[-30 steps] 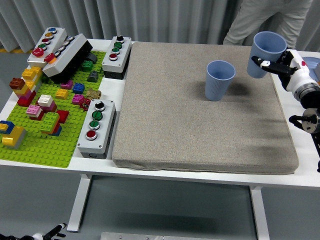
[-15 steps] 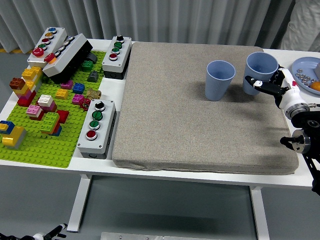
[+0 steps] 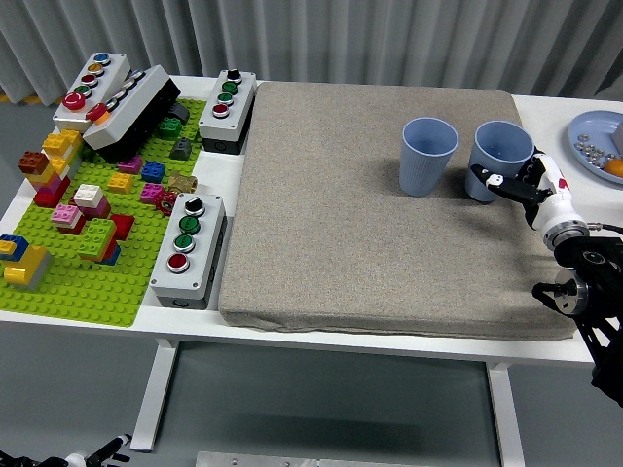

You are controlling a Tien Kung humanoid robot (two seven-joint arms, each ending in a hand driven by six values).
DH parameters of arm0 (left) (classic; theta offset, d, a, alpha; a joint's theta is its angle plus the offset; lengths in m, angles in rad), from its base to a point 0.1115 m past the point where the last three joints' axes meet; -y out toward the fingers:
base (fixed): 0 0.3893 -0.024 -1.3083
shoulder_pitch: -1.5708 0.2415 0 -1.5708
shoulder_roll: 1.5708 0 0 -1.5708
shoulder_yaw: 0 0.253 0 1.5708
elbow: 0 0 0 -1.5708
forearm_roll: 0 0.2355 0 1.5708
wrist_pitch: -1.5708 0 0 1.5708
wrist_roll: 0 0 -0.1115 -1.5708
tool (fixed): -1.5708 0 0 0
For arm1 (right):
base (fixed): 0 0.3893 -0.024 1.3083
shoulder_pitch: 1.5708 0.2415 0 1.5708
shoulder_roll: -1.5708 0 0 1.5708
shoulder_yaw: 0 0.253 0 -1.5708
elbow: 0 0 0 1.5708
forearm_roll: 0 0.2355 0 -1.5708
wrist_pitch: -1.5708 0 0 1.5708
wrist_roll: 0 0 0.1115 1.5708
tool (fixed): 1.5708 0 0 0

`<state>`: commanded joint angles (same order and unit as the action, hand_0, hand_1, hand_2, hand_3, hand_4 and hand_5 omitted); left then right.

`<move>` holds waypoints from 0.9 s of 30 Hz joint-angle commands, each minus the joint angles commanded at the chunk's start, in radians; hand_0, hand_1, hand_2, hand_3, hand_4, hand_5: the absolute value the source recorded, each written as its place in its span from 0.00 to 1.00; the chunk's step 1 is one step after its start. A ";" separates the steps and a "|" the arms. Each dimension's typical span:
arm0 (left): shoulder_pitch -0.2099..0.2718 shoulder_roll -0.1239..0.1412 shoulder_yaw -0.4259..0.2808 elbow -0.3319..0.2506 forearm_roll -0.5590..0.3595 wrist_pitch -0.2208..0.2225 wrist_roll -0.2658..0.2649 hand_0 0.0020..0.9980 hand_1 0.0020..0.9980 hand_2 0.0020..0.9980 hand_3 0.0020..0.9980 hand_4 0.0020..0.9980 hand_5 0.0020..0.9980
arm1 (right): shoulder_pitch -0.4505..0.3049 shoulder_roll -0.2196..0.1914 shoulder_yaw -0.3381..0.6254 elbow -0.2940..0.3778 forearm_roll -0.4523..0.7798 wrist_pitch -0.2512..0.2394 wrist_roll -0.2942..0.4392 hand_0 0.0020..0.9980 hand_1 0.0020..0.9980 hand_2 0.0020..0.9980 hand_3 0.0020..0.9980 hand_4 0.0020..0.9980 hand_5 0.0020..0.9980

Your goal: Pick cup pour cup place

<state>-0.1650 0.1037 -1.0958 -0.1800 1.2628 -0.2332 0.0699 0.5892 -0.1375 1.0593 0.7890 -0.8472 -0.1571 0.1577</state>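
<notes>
Two light blue cups stand upright on the grey mat [image 3: 370, 224]. The left cup [image 3: 427, 156] stands free near the mat's middle right. The right cup [image 3: 499, 158] stands close beside it, near the mat's right edge. My right hand [image 3: 516, 180] comes in from the right with its fingers curled around the right cup's lower side. The left gripper is just in view at the bottom left.
A green baseplate [image 3: 88, 282] with coloured bricks fills the table's left. Four button boxes [image 3: 188, 248] [image 3: 226, 107] [image 3: 92, 83] stand around it. A blue plate [image 3: 594, 136] with small items sits at the far right edge.
My right hand has lowered the right cup from above the mat down onto it, beside the left cup. The person at the far side has left the view.
</notes>
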 joint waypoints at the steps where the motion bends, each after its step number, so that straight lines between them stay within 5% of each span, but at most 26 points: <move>1: 0.000 0.000 0.001 0.000 -0.001 0.000 0.000 0.82 0.84 0.88 0.81 0.64 1.00 | 0.000 0.000 -0.001 -0.003 0.002 0.001 0.002 0.77 0.63 0.54 0.54 0.57 0.00; 20: 0.003 0.000 0.005 0.000 -0.002 0.000 -0.001 0.82 0.84 0.88 0.81 0.64 1.00 | -0.002 0.002 0.000 -0.019 -0.013 0.037 0.002 0.78 0.67 0.57 0.57 0.57 0.00; 21: 0.003 0.000 0.005 0.000 -0.002 0.000 -0.001 0.82 0.84 0.88 0.81 0.64 1.00 | -0.001 0.001 0.004 -0.020 -0.017 0.044 0.003 0.85 0.76 0.73 0.77 0.61 0.00; 26: 0.001 0.000 0.003 0.000 -0.002 0.000 -0.001 0.82 0.84 0.88 0.81 0.64 1.00 | 0.001 -0.002 0.016 -0.022 -0.025 0.065 0.003 0.85 0.76 0.73 0.77 0.61 0.00; 27: 0.001 0.000 0.003 0.000 -0.001 0.000 -0.001 0.82 0.84 0.88 0.81 0.64 1.00 | 0.001 -0.002 0.018 -0.023 -0.027 0.067 0.002 0.89 0.85 0.88 0.89 0.74 0.12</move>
<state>-0.1639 0.1040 -1.0930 -0.1800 1.2621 -0.2335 0.0685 0.5903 -0.1395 1.0778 0.7662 -0.8744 -0.0904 0.1594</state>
